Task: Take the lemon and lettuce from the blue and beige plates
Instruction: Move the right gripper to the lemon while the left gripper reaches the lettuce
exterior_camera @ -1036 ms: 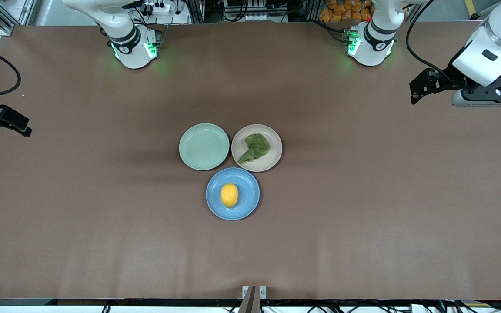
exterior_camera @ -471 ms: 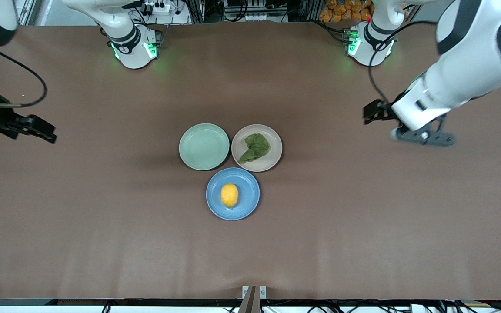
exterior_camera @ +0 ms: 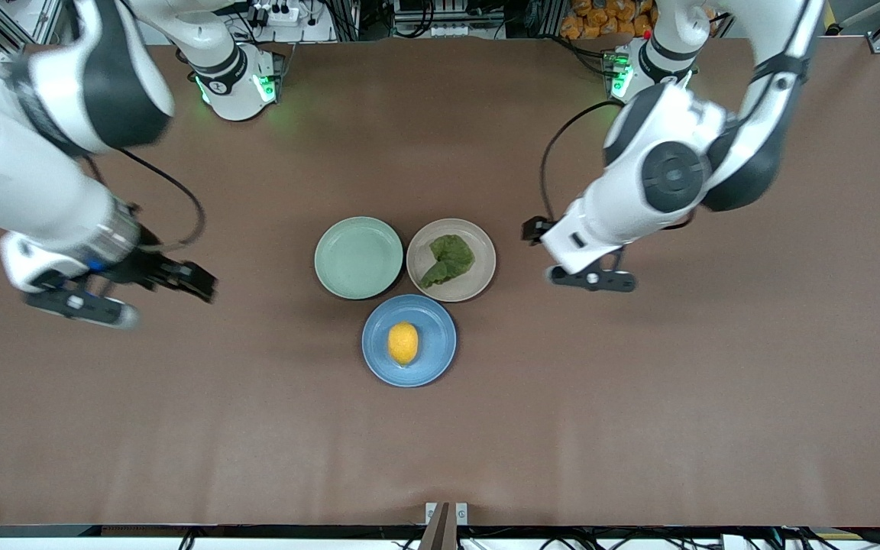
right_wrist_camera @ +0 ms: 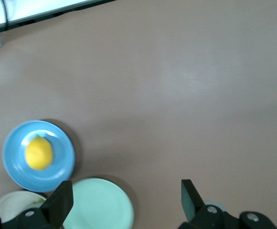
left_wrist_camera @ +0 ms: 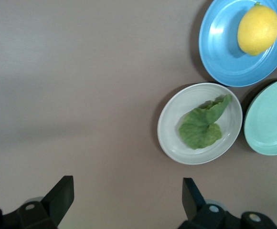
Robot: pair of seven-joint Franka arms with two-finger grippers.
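Lemon [exterior_camera: 402, 343]: yellow, oval; lettuce [exterior_camera: 449, 260]: crumpled green

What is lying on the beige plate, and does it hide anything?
A lettuce leaf lies on the beige plate. The plate surface under the leaf is covered, so whatever might be beneath cannot be seen.

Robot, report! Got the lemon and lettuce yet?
Left gripper, right gripper open, empty, over bare table. Lemon on blue plate, lettuce on beige plate. Path clear.
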